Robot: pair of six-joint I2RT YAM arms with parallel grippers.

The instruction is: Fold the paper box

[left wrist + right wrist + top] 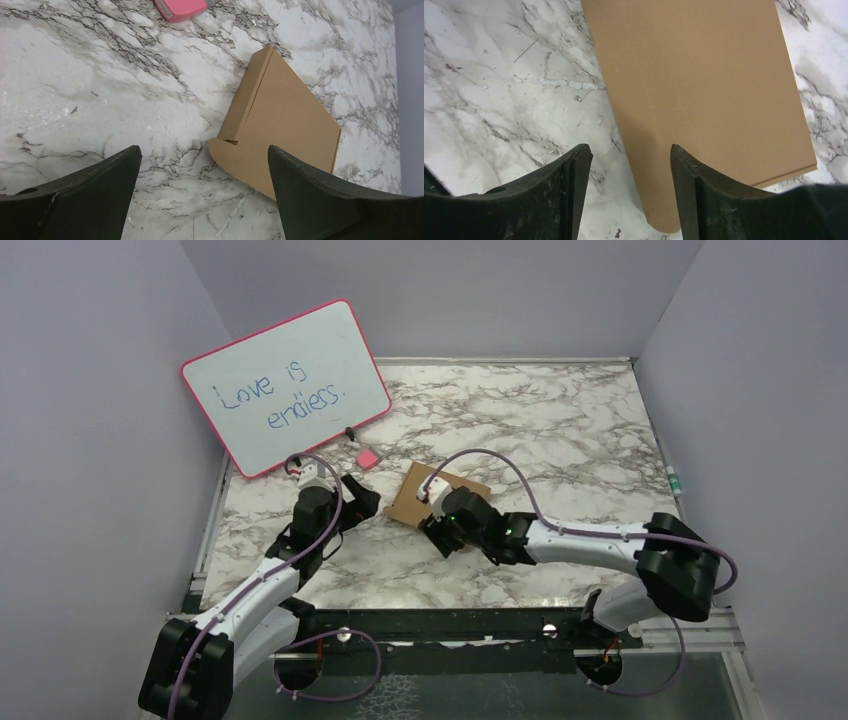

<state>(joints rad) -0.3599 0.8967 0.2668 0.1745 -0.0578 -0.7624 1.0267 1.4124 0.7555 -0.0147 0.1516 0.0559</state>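
At the far left the pink-framed whiteboard stands propped near the wall, with a small pink eraser on the marble table just in front of it. Our left gripper hangs just left of the paper box, its fingers spread wide and gripping nothing. The box lies flat near the middle of the table, between our two arms. A creased strip runs along its left edge and a rounded tab pokes out at the near corner. Our right gripper hovers over the right-hand end of the box's near edge, its fingers apart and released, not clamped on the cardboard. We judge the box light and stiff across its panels but ready to hinge at the creases. It is likely to skate on the smooth marble if pushed from one side only, and its edges could crush under a hard pinch. We would pinch the rounded tab or the creased strip across its thickness while the other gripper presses down on the broad panel.
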